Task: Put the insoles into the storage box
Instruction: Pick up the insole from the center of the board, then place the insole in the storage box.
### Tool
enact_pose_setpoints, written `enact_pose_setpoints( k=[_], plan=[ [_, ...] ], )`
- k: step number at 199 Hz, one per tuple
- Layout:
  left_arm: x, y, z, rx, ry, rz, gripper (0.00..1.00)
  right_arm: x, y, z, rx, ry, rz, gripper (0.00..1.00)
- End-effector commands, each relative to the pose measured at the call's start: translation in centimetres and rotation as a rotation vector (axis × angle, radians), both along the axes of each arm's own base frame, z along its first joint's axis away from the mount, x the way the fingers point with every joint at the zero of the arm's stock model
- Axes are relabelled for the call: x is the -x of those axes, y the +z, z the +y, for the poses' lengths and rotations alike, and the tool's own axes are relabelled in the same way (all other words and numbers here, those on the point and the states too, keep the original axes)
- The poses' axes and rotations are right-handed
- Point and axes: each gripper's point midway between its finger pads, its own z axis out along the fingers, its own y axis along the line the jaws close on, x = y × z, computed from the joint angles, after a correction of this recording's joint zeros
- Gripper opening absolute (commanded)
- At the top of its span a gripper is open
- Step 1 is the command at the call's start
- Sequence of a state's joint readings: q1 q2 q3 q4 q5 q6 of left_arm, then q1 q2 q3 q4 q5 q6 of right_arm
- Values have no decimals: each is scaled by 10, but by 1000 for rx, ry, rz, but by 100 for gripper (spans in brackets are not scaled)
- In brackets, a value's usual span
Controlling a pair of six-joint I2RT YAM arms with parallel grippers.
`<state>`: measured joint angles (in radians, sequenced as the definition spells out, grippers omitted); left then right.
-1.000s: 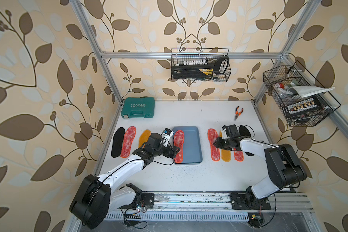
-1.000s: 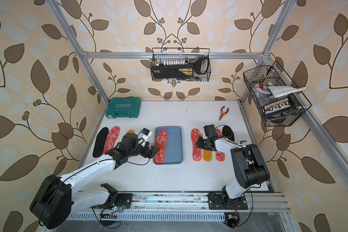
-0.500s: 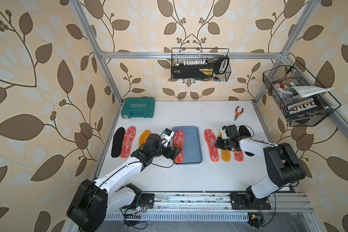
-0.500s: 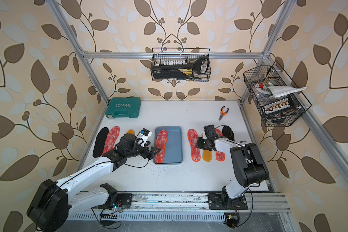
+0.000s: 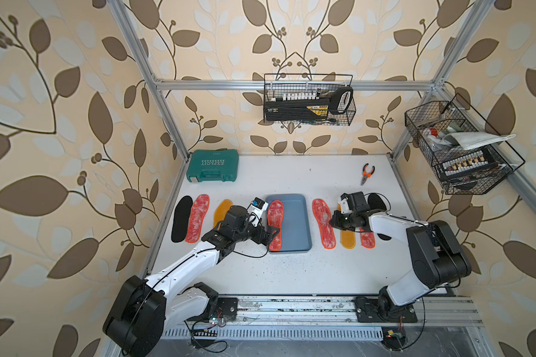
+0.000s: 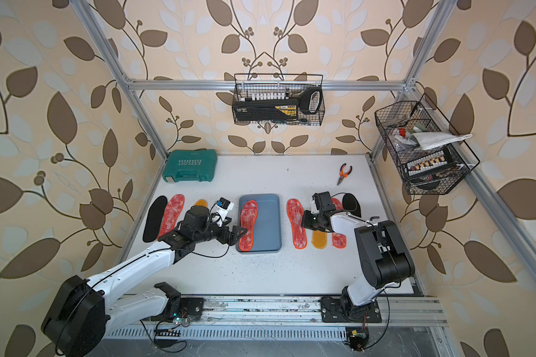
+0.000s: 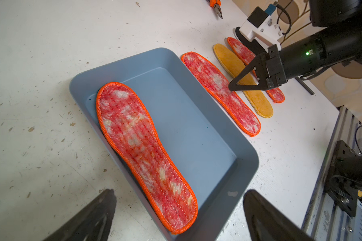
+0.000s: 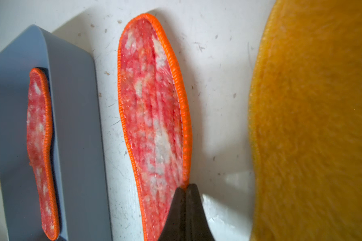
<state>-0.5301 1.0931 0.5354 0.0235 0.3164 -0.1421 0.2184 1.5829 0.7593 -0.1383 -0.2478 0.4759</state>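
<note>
The blue-grey storage box (image 5: 297,204) (image 7: 217,133) sits mid-table in both top views. One red-white insole (image 5: 275,224) (image 7: 142,150) lies in it, leaning on its left wall. My left gripper (image 5: 272,236) (image 7: 179,200) is open at the box's near left corner, holding nothing. My right gripper (image 5: 332,221) (image 8: 185,186) is shut on the orange edge of the red-white insole (image 5: 322,224) (image 8: 153,104) just right of the box. Further right lie a mustard insole (image 5: 347,239), a red one (image 5: 367,239) and a black one (image 5: 379,202). Left of the box lie black (image 5: 180,219), red (image 5: 197,218) and mustard (image 5: 222,210) insoles.
A green tool case (image 5: 212,165) stands at the back left and orange-handled pliers (image 5: 366,173) lie at the back right. Wire baskets hang on the back wall (image 5: 308,100) and the right wall (image 5: 458,148). The arms' rail (image 5: 291,306) runs along the table's front edge.
My right gripper has closed on the edge of the red insole beside the box, and that insole has shifted slightly toward the box. The left gripper stays open by the box.
</note>
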Motion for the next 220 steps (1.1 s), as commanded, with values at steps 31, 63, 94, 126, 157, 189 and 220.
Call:
enact_pose_setpoints(
  k=[31, 63, 94, 126, 157, 189, 220],
  plan=[
    [-1, 12, -2, 20, -8, -32, 99, 6, 26, 3, -38, -2, -21, 0],
    [2, 15, -4, 35, -20, -39, 99, 6, 46, 7, -64, 1, -40, 0],
    [4, 21, -2, 46, -13, -63, 99, 6, 79, 13, -123, 1, -82, 0],
    [2, 24, 6, 41, 28, -88, 99, 8, 107, 29, -224, -4, -119, 0],
    [-4, 21, 13, 14, 79, -88, 99, 11, 117, 63, -273, 6, -139, 0],
    [-7, 20, 19, -1, 112, -96, 99, 8, 110, 94, -306, -27, -146, 0],
    [-7, 19, 20, -4, 120, -100, 99, 6, 95, 119, -277, -47, -141, 0]
  ],
)
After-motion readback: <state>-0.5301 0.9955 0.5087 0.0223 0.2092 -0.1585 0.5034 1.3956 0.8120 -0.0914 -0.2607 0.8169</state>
